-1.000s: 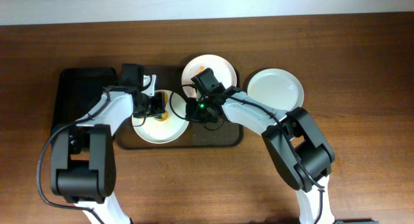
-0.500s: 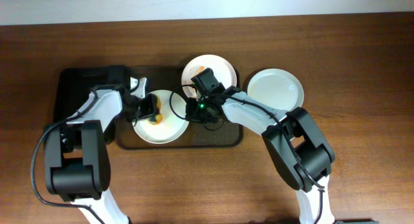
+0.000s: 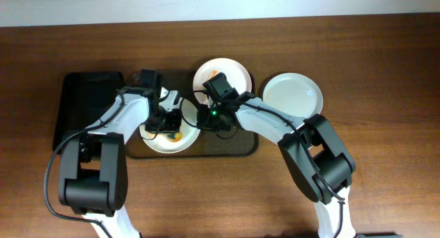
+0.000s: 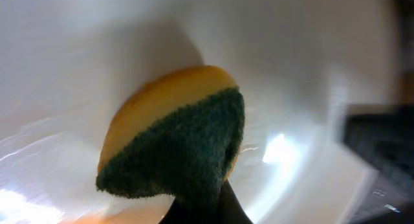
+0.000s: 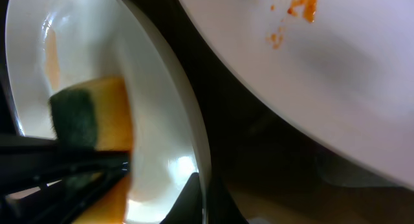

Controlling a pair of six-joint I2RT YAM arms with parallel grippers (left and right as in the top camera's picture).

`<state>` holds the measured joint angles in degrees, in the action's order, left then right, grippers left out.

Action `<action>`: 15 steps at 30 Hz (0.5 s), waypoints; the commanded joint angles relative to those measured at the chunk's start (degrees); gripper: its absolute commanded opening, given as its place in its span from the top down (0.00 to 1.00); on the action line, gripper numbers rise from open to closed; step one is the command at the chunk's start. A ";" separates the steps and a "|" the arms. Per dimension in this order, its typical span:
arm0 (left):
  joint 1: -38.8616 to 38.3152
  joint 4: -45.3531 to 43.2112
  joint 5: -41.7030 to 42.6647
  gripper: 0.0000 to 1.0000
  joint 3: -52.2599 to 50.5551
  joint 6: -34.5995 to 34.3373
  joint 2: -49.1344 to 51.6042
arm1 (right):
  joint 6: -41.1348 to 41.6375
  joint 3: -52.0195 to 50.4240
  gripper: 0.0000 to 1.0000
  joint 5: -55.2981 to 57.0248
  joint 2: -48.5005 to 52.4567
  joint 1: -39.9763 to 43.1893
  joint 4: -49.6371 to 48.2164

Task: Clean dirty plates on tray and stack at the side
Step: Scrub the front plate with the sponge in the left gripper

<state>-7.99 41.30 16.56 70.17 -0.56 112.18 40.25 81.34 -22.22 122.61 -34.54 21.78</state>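
pinching the sponge point(image 4: 174, 146), left gripper point(image 3: 171, 129) presses it inside the plate point(image 3: 154, 141) — right gripper point(image 3: 201, 118) clamps its rim.

A wooden table point(image 3: 385, 176) fills nearly all of the overhead view. Its top is a dark reddish brown, with fine grain running left to right across the frame. Along the top edge of the frame, beyond the table's far edge, runs 1 pale, off-white strip point(image 3: 220, 3); whether it is wall or floor cannot be told. The strip is deeper at the upper left than at the upper right. The light is even and soft, with only faint shadows on the wood.
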 commanded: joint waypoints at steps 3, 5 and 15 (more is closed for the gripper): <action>-0.46 -11.32 -23.98 1.00 -3.28 -11.45 5.14 | -1.05 0.63 0.96 -1.16 0.68 0.02 0.70; -0.31 -8.39 -37.64 1.00 -3.28 -17.42 5.14 | -1.05 0.63 0.96 -1.16 0.66 0.02 0.87; -0.48 8.96 -5.60 0.99 -3.26 -1.66 5.14 | -1.05 0.63 0.96 -1.18 0.66 0.02 0.81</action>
<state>-8.82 49.82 -12.25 70.78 -13.21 112.05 40.01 81.56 -23.27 122.63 -34.63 22.26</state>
